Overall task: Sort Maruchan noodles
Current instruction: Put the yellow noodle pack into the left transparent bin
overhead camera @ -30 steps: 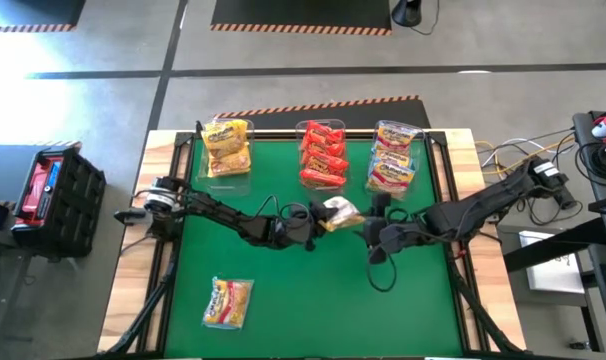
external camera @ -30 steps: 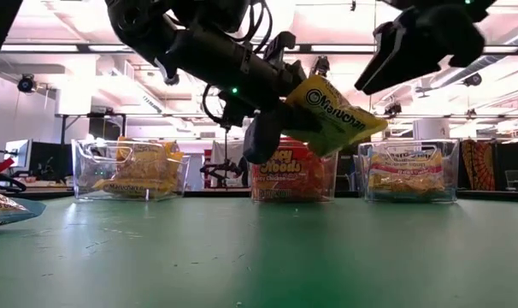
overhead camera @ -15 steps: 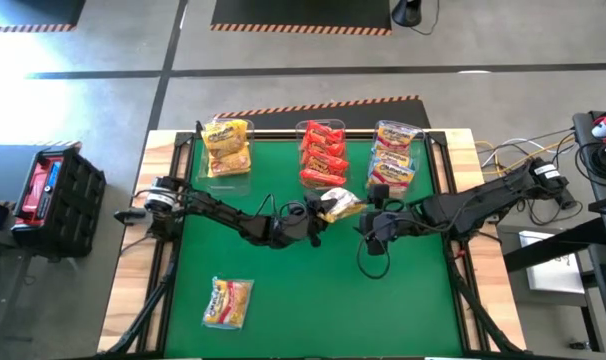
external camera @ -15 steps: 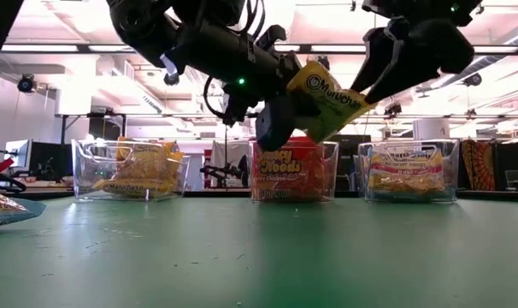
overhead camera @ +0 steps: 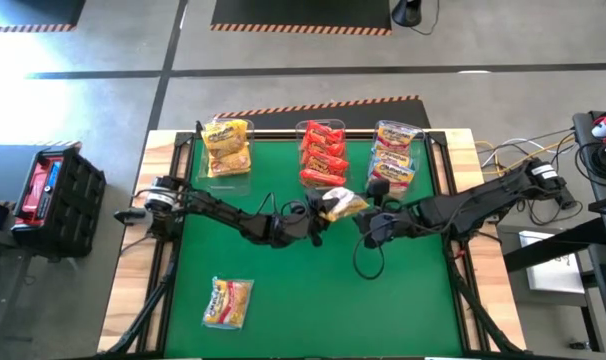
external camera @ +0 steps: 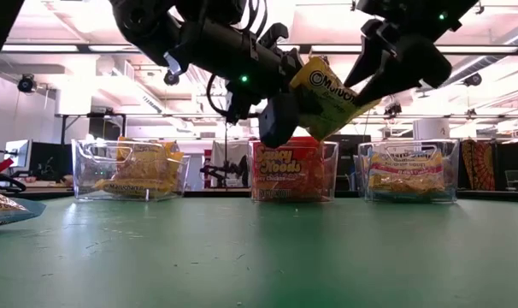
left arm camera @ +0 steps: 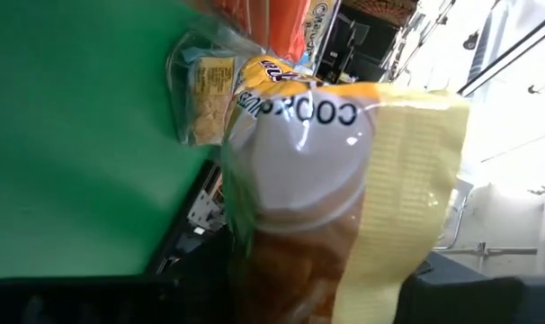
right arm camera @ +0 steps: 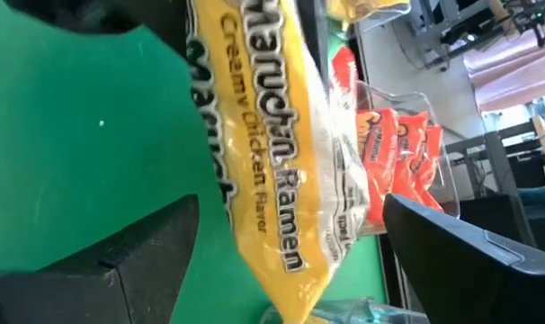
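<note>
Robotics lab: hazard-striped floor tape (overhead camera: 301, 27), cable-strewn side bench (overhead camera: 593, 150), ceiling strip lights (external camera: 88, 49), green-topped table (overhead camera: 313, 290).

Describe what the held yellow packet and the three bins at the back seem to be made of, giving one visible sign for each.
Yellow packet: looks like thin glossy plastic film; it crinkles and shows bright glare.
Bins: seemingly clear rigid plastic; the packets inside show through the upright walls.

Left arm reaches to table centre, raised | left gripper (overhead camera: 321, 213) clamped on yellow packet (overhead camera: 340, 205) | right gripper (overhead camera: 366, 222) fingers spread either side of packet's far end
</note>
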You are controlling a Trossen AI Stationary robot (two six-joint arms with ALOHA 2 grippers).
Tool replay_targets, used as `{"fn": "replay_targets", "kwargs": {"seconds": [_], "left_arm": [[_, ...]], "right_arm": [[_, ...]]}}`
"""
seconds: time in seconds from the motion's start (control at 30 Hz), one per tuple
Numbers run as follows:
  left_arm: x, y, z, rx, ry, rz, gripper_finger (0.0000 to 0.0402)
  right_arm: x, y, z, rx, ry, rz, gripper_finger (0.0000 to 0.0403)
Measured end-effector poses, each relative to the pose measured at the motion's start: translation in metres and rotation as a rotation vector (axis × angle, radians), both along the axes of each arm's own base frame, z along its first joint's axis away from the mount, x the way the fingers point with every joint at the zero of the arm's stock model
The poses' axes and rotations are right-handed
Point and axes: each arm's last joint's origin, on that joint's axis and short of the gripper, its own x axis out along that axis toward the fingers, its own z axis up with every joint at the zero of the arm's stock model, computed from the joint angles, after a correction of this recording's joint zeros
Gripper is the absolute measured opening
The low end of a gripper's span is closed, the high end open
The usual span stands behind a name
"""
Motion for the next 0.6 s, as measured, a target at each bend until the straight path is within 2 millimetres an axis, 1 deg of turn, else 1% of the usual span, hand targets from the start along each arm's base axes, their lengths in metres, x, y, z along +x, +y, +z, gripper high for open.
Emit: {"fn": "replay_targets", "kwargs": {"seconds": [0.2,0.47,0.6], "left_arm": [[0.003,-0.001,0.003,0.007,-0.002,-0.039,0.0123],[0.004,-0.001,0.005,0.015,-0.001,-0.063,0.0123],[0.004,-0.001,0.005,0.018,0.001,-0.064,0.0123]], "right_arm": [[0.006,0.001,0.0,0.006,-0.033,0.004,0.0341],[0.012,0.001,-0.008,0.0,-0.01,0.0,0.0325],[0.013,0.002,-0.008,0.002,-0.016,0.0,0.0324]]}}
